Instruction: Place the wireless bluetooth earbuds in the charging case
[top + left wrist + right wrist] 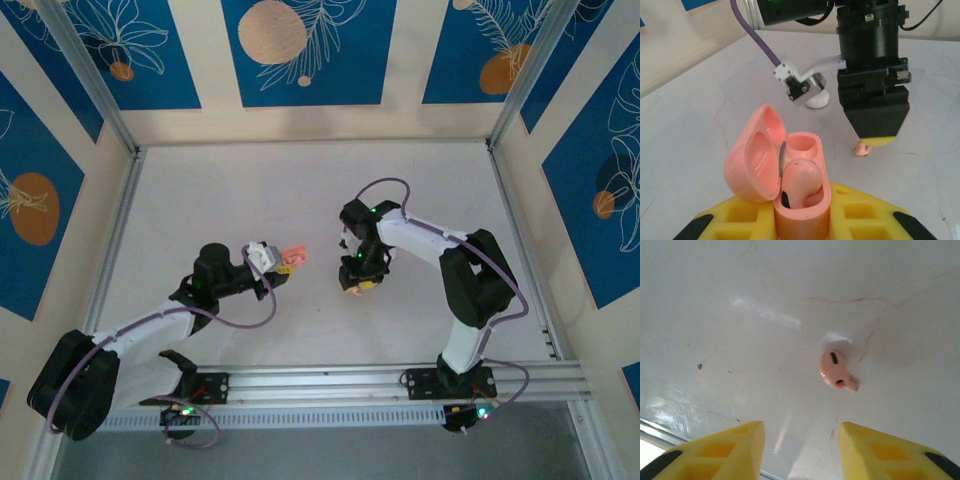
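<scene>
left arm point(150, 325) raised, left tool point(283, 263) pinching one open charging case point(802, 220), one earbud point(801, 181) seated, right arm point(430, 235) pointing down, right tool point(801, 450) spread over second earbud point(835, 371) on bench point(715, 315)

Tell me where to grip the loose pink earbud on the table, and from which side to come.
Probably best: grip the earbud across its rounded body, not the short stem, coming straight down. It lies flat on the table with its stem pointing sideways, so the bulb offers the widest opposing faces. The right end effector, open, hangs above it.
</scene>
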Available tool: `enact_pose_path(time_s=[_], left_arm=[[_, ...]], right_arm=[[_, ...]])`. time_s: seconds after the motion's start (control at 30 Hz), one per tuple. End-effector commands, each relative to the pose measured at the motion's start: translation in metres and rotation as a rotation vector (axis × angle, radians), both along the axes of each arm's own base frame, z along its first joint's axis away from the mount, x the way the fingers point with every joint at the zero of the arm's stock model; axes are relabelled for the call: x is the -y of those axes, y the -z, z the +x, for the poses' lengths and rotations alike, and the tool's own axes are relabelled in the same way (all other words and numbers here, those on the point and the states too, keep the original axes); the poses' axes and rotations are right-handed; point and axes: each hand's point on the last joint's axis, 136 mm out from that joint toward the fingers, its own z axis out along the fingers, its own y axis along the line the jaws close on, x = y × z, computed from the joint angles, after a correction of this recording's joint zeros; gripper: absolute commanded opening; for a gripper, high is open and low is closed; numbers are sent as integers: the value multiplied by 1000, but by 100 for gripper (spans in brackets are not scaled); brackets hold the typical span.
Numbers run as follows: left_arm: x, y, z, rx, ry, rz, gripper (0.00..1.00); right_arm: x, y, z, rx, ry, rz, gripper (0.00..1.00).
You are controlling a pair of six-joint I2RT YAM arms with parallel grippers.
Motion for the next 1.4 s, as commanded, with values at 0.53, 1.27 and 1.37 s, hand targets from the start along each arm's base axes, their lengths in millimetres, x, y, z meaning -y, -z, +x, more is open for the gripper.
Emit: enact_pose_path(time_s=[0.53, 1.27, 1.37], left_arm=[[3, 0, -7, 8, 25, 9, 22], [1, 2, -8, 4, 23, 11, 22], [2, 2, -8, 3, 25, 10, 22]], right_arm=[[-6, 26, 7, -53, -28, 39, 30], [-2, 38, -3, -82, -57, -46, 27], [-2, 37, -3, -77, -59, -47, 20]])
